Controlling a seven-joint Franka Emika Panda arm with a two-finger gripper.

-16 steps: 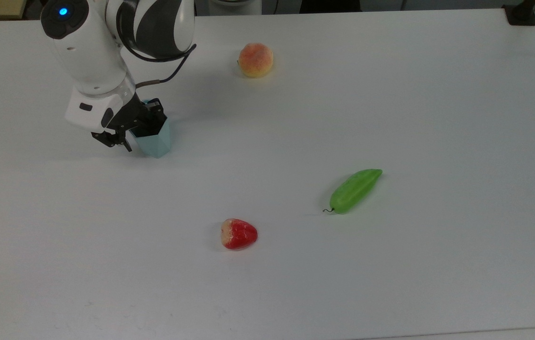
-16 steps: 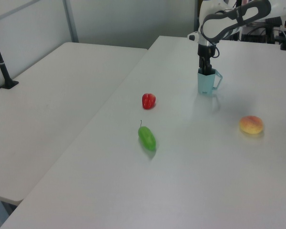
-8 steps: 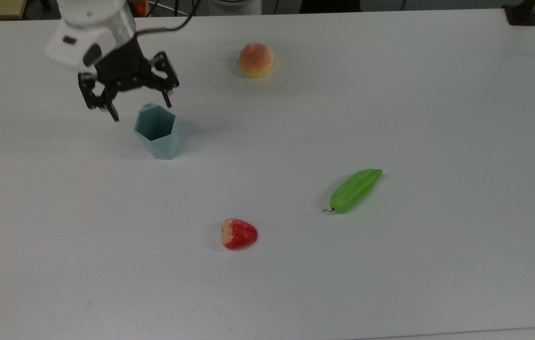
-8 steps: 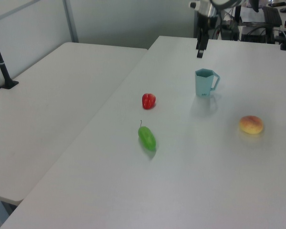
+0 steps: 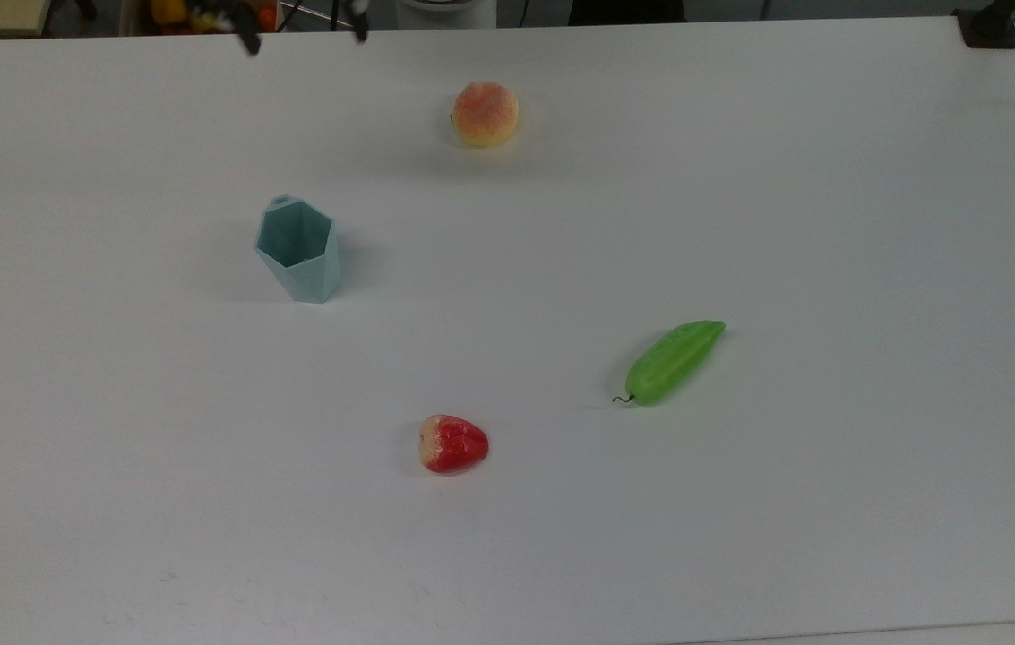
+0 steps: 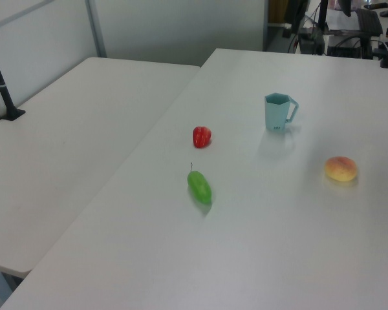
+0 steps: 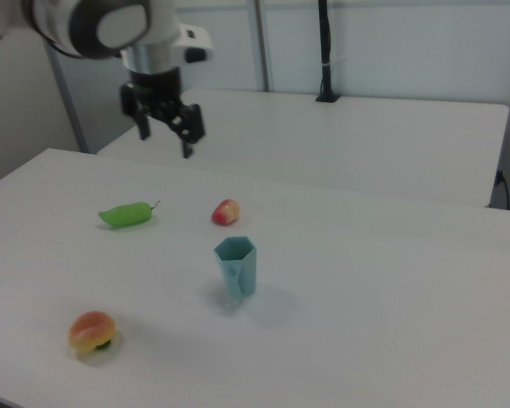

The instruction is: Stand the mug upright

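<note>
On the white surface I see the mug standing on its narrow base, hexagonal rim up and open mouth to the ceiling, with its flat handle sticking out toward the left view's right. Its long axis runs straight up from the surface, so to my eye the righting is already done.

My claw hangs high in the air with nothing in it, the two fingers spread wide apart. In the right view it sits well above the mug and off toward the right view's left; in the top view just the fingertips poke in at the upper edge, well apart from the mug, which lies below them in the top view's frame. Any coming move would turn on that gap: the mug is down and away from the claw, untouched and free.

Half a second ago the claw hovered just above the rim, fingers open; a full second ago it was down at the mug. Since then it has risen clear, while the mug has stayed put.

Round about, the peach rests near the far edge in the top view, the red fruit and the green pepper lie well apart from the mug, none of them disturbed.
</note>
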